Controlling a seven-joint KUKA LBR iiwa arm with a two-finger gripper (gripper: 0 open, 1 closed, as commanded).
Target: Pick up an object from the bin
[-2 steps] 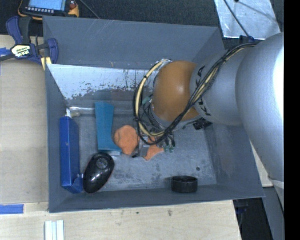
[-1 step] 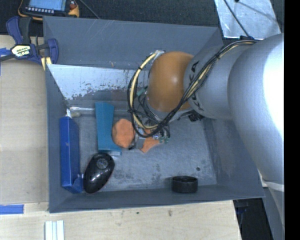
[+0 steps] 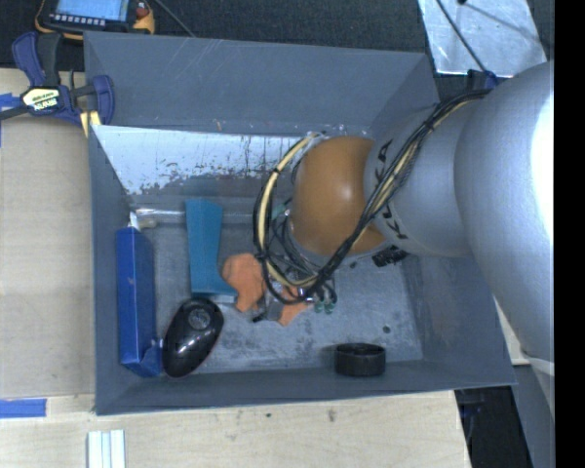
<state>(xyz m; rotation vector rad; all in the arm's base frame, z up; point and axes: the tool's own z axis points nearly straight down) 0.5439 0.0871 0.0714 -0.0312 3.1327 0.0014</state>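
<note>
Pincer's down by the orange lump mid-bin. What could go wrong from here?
1. The orange lump lies against the teal block and near the black mouse, so the pincer may drag or catch a neighbour.
2. The lump looks soft and irregular; it might slip out.
3. The wrist cables hang low over the things and could snag.
</note>
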